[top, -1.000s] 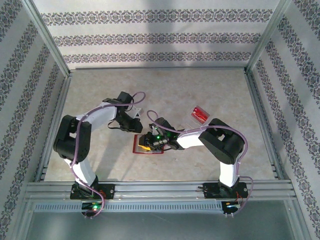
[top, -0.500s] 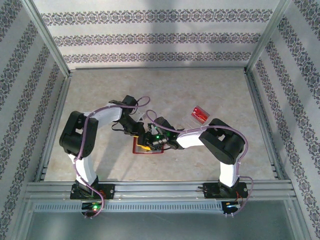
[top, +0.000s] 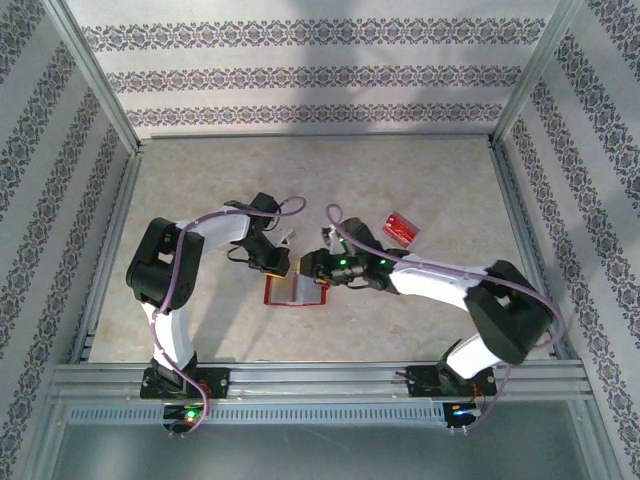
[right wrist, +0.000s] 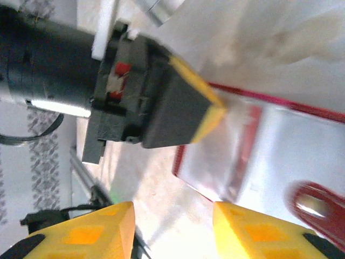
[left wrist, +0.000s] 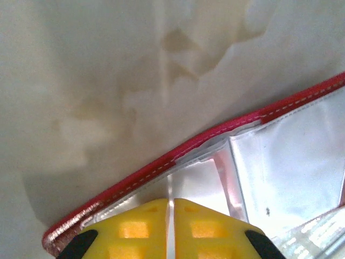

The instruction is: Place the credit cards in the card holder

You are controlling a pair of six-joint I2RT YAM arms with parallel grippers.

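The card holder (top: 295, 293) lies open near the table's middle, red-edged with greyish sleeves. My left gripper (top: 283, 266) is at its far left corner. In the left wrist view its yellow fingertips (left wrist: 170, 200) are shut on a thin clear sleeve of the card holder (left wrist: 291, 156). My right gripper (top: 313, 268) hovers at the holder's far edge. In the right wrist view it (right wrist: 173, 208) stands open with nothing between its fingers, beside the card holder (right wrist: 302, 140) and its red clasp tab (right wrist: 315, 202). Red credit cards (top: 402, 227) lie at the right.
The red cards rest in a small clear tray (top: 390, 234) right of the right wrist. Metal rails (top: 320, 380) run along the near edge, and patterned walls close in the other sides. The left gripper's dark finger (right wrist: 172, 108) is close ahead of my right gripper.
The right arm has stretched out and its gripper has lifted off the holder toward its far edge, opening wider. The left gripper has moved right onto the holder's far left corner.
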